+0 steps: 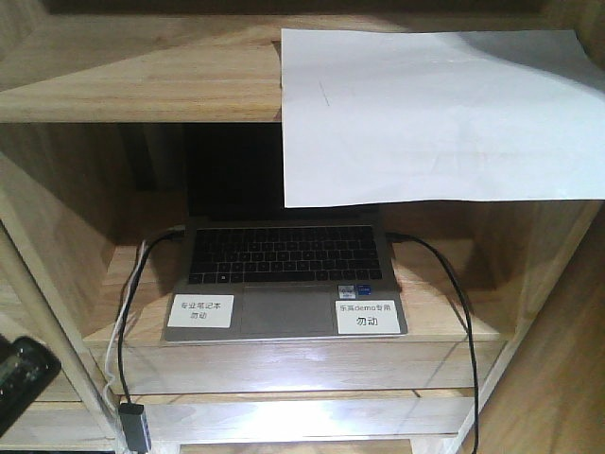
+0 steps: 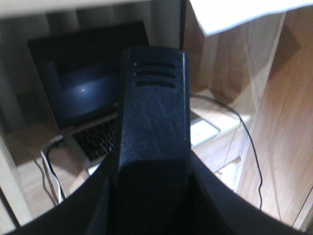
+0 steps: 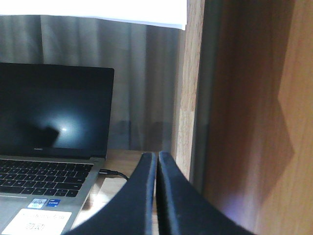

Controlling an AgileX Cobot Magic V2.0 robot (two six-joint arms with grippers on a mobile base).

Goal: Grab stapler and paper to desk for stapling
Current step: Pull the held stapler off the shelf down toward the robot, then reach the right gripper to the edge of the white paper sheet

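Front-facing view has the paper [image 1: 435, 113] lying on the upper shelf [image 1: 142, 85], its front edge drooping down over the open laptop [image 1: 284, 274] below. On the left wrist cam, the left gripper [image 2: 151, 205] is clamped around the black stapler [image 2: 154, 107]. The right gripper [image 3: 157, 154] has its fingers pressed together with nothing between them, near the shelf's side wall [image 3: 190, 98].

Straight ahead of the right gripper [image 3: 157, 155] the shelf upright [image 3: 188, 98] blocks passage. To its left the open laptop [image 3: 54, 122] fills the bay (paper [image 3: 98, 10] overhangs above). Between them is a narrow gap, crossed low by a cable [image 3: 113, 173].
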